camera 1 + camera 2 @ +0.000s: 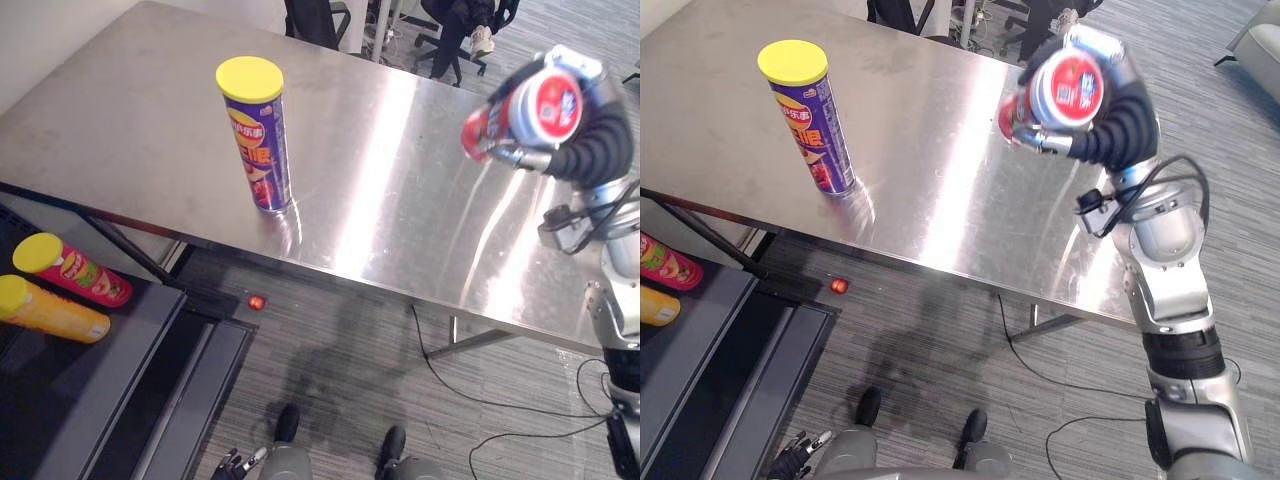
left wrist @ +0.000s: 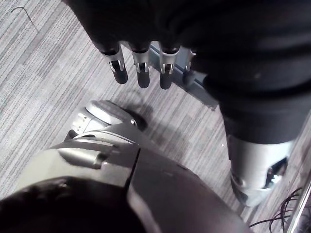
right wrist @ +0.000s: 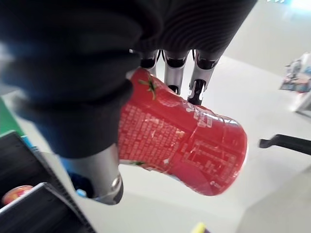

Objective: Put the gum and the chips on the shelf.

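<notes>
Left eye view: a purple can [image 1: 257, 135] stands upright on the surface [image 1: 120, 120]. The right robot hand [image 1: 585, 135] holds a red can [image 1: 540, 108] above the surface's right side. Two cans [image 1: 75, 270] stand on the shelf [image 1: 110, 370].
Left wrist view: the left robot hand [image 2: 141, 68] hangs released above the floor [image 2: 43, 73].
Right wrist view: fingers [image 3: 201, 77] wrap the red can.

A steel table [image 1: 420, 180] on grey striped carpet [image 1: 350, 400]; perhaps office chairs [image 1: 315, 22] behind.
</notes>
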`<state>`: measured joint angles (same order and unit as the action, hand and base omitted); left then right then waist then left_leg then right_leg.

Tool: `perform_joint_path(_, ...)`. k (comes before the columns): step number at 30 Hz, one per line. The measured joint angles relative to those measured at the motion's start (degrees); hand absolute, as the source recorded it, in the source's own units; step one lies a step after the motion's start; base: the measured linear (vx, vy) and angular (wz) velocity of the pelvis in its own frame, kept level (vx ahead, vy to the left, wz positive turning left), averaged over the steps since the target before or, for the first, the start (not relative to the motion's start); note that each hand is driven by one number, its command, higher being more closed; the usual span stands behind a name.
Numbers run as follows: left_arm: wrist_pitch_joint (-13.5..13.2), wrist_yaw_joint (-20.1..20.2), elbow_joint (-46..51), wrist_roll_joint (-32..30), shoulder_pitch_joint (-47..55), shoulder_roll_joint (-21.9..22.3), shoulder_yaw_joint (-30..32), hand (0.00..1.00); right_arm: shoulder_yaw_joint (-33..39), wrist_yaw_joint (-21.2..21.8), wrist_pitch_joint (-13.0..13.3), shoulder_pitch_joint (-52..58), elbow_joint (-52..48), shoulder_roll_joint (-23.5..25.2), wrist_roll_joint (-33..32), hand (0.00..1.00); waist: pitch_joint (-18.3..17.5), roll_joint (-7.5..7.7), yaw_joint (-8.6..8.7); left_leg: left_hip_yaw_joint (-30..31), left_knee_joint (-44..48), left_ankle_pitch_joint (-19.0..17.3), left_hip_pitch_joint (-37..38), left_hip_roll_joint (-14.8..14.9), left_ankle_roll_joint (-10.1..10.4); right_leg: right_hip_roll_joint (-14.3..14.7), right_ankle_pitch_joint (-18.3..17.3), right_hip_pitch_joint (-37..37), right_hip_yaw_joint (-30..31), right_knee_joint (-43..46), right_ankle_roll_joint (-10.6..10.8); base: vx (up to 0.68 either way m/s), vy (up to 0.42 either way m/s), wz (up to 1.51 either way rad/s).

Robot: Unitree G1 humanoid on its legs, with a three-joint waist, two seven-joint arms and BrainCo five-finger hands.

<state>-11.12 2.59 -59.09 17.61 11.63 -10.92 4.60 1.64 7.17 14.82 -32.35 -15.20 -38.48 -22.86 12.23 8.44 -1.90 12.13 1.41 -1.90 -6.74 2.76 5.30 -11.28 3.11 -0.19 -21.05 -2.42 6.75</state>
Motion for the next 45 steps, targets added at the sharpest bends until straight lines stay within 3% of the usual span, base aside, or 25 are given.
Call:
perform_joint_path(3, 0.00, 0.00, -0.06, -0.01, 0.00, 0.27, 0.27, 0.00, -2.26, 0.90, 0.67, -2.18, -0.22, -0.03, -3.77, 1.00, -0.27, -0.50, -0.01, 1.07, 0.47, 0.00, 0.01, -0.16, 0.00, 0.03, -0.01, 0.82, -0.97, -0.02, 0.00, 0.00, -0.004, 0.16)
perform_joint_path(10, -0.08, -0.04, -0.08, -0.04, -0.05, 1.21, 0.30, 0.00, -16.79, 6.51, -0.11, -2.71, -2.61, -1.21, -9.80, 1.00, -1.26, -2.25, -0.68, 4.18, 0.80, 0.67, 0.09, -0.93, 0.31, -0.13, -0.72, 3.20, -4.42, -0.49, 0.05, -0.02, -0.010, 0.23)
perform_joint_path(15, -0.34, -0.23, -0.06, -0.29, -0.37, 1.88, 0.16, 0.00, -26.87, 8.42, -0.99, -5.49, -1.64, -1.02, -12.10, 1.00, -1.16, -3.66, -2.07, 10.64, 0.91, 2.10, -0.23, -2.00, 1.38, -0.84, -4.88, 5.30, -11.17, 3.15, 0.79, -0.04, -0.047, 0.67)
perform_joint_path(18, -0.96, -0.67, -0.09, -0.26, -0.54, 2.93, -0.20, 0.00, -30.06, 8.84, -1.65, -9.01, -0.01, -1.01, -13.26, 1.00, -0.59, -5.30, -4.01, 15.46, 0.28, 3.52, -0.94, -2.21, 2.46, -1.10, -7.79, 6.38, -16.61, 6.80, 0.86, -0.07, -0.076, 0.95)
perform_joint_path(19, -1.03, -1.06, -0.26, 0.45, -0.34, 3.54, 0.12, 0.00, -30.77, 8.99, -1.72, -10.20, 0.71, -1.01, -13.36, 1.00, -0.62, -5.95, -5.20, 14.37, -1.67, 4.18, -1.27, -1.40, 1.92, -1.53, -9.06, 5.83, -18.04, 8.50, 0.62, -0.13, -0.079, 0.69)
perform_joint_path(21, -1.04, -1.44, -0.25, 2.74, 0.53, 4.25, 1.70, 0.00, -31.84, 9.41, -1.85, -10.11, 0.70, -1.06, -13.35, 1.00, -0.76, -5.98, -5.72, 2.82, -4.11, 3.24, -2.13, 1.45, -4.73, -2.07, -9.40, 5.48, -20.39, 9.71, 0.41, -0.10, -0.050, 0.64)
perform_joint_path(22, -1.04, -1.53, -0.31, 3.94, 0.75, 4.25, 2.99, 0.00, -32.99, 9.53, -2.07, -10.12, 1.02, -0.98, -13.26, 1.00, -0.91, -5.39, -6.17, -5.98, -4.35, -0.07, -2.68, 2.48, -8.62, -3.20, -9.10, 5.58, -21.81, 9.39, 0.45, 0.00, 0.036, 0.63)
perform_joint_path(23, -1.11, -1.54, -0.53, 4.78, 0.81, 4.54, 4.38, 0.00, -33.60, 9.58, -2.09, -9.89, 1.48, -0.89, -13.16, 1.00, -0.94, -4.45, -6.10, -13.92, -0.20, -0.51, -4.96, 3.13, -10.73, -5.60, -9.05, 5.59, -23.68, 10.17, 0.52, 0.03, 0.064, 0.59)
perform_joint_path(24, -1.22, -1.56, -0.65, 4.77, 0.94, 4.96, 5.18, 0.00, -33.58, 9.56, -2.20, -9.61, 1.69, -0.94, -13.12, 1.00, -1.13, -5.23, -6.17, -18.01, 4.33, 2.41, -6.19, 3.55, -13.48, -5.93, -9.39, 5.43, -24.20, 11.67, 0.78, 0.08, 0.084, 0.85)
perform_joint_path(25, -1.34, -1.59, 0.01, 4.77, 1.87, 6.46, 5.79, 0.00, -33.20, 9.55, -2.40, -8.68, 1.86, -1.31, -13.04, 1.00, -1.44, -6.63, -4.83, -24.38, 9.62, 8.31, -7.82, 3.98, -13.24, -6.77, -10.97, 6.02, -24.34, 13.92, 0.64, 0.05, 0.092, 1.11)
perform_joint_path(27, -1.98, -1.69, 1.21, 4.75, 1.91, 6.74, 5.90, 0.00, -32.69, 9.63, -2.56, -6.69, 2.56, -1.81, -13.00, 1.00, -1.84, -6.61, -3.79, -28.27, 7.39, 12.62, -8.09, 2.92, -12.71, -5.17, -12.92, 7.47, -23.91, 11.32, -0.68, -0.05, 0.053, 1.41)
perform_joint_path(28, -2.24, -1.68, 2.22, 4.71, 1.84, 6.76, 6.05, 0.00, -31.67, 9.77, -2.82, -5.46, 2.49, -1.82, -13.00, 1.00, -1.95, -6.62, -2.95, -29.38, 2.38, 17.10, -7.75, 1.42, -12.31, -3.79, -12.42, 8.46, -25.64, 8.45, -0.60, -0.14, 0.023, 1.30)
perform_joint_path(29, -2.47, -1.67, 2.06, 4.57, 1.78, 6.86, 6.18, 0.00, -30.67, 10.00, -3.02, -4.65, 2.53, -1.71, -12.99, 1.00, -2.42, -7.30, -3.27, -32.34, -0.40, 14.57, -6.72, 1.26, -12.29, -3.36, -11.53, 8.77, -28.45, 7.38, 0.88, -0.07, 0.100, 1.24)
perform_joint_path(30, -1.97, -1.92, 1.71, 4.60, 2.08, 7.40, 7.10, 0.00, -30.36, 10.45, -3.24, -3.47, 2.32, -0.98, -12.99, 1.00, -2.51, -7.22, -3.21, -37.25, 2.33, 8.57, -5.08, 1.82, -10.42, -3.18, -11.65, 9.43, -29.96, 7.61, 1.08, 0.02, 0.126, 0.71)
perform_joint_path(31, -1.99, -1.93, 1.45, 4.57, 2.86, 7.42, 7.09, 0.00, -30.26, 10.64, -3.35, -2.88, 1.94, -0.96, -12.99, 1.00, -2.57, -7.33, -3.09, -38.32, 1.24, 7.87, -3.93, 1.45, -9.99, -3.01, -11.40, 9.90, -30.87, 7.94, 1.50, 0.07, 0.102, 0.72)
perform_joint_path(33, -1.91, -1.70, 0.27, 4.42, 3.33, 7.43, 7.03, 0.00, -28.88, 10.78, -3.83, -0.47, 0.61, -0.94, -12.96, 1.00, -3.08, -7.13, -1.78, -36.49, -2.79, 9.29, -2.95, -0.45, -9.55, -2.58, -11.17, 11.49, -34.77, 8.29, 2.58, -0.01, 0.033, 0.83)
perform_joint_path(39, -1.05, -1.78, 0.01, 3.45, 3.44, 6.69, 6.90, 0.00, -26.51, 10.63, -4.63, 2.27, 0.21, 1.72, -10.60, 1.00, -3.90, -6.12, -1.79, -33.83, -6.84, 10.77, -0.87, -3.47, -9.43, -4.56, -11.53, 12.84, -37.06, 10.55, 2.83, -0.04, 0.043, 0.30)
perform_joint_path(41, -0.66, -1.77, -0.28, 3.17, 3.44, 5.84, 5.18, 0.00, -25.10, 10.61, -4.66, 4.37, 0.19, 2.22, -8.43, 1.00, -4.04, -6.00, -1.26, -33.24, -6.84, 9.52, 0.45, -5.26, -9.32, -8.96, -14.37, 12.90, -37.59, 17.85, 2.40, -0.01, 0.073, 0.19)
perform_joint_path(43, -0.57, -1.75, -0.45, 1.23, 3.28, 5.09, 3.52, 0.00, -22.48, 10.49, -4.74, 7.96, 0.11, 2.56, -8.38, 1.00, -4.10, -6.08, -0.51, -31.70, -7.16, 8.69, 1.89, -6.82, -10.09, -13.02, -14.93, 13.52, -38.63, 25.29, 1.82, 0.01, 0.085, 0.44)
perform_joint_path(44, -0.36, -1.72, -1.32, 0.85, 3.15, 4.13, 1.29, 0.00, -20.56, 10.38, -4.86, 10.88, -0.35, 2.50, -8.29, 1.00, -4.19, -6.17, 0.35, -30.00, -7.16, 8.21, 2.60, -7.66, -10.78, -16.71, -13.70, 13.03, -37.61, 33.09, -0.76, 0.02, 0.096, 0.60)
perform_joint_path(45, -0.16, -1.75, -1.68, 0.26, 2.93, 3.76, 0.31, 0.00, -19.45, 10.27, -4.91, 12.55, -0.69, 2.49, -7.97, 1.00, -4.19, -6.17, 0.66, -29.14, -7.11, 8.11, 2.88, -7.82, -10.93, -18.25, -12.43, 11.51, -35.57, 37.17, -4.20, 0.04, 0.124, 0.64)
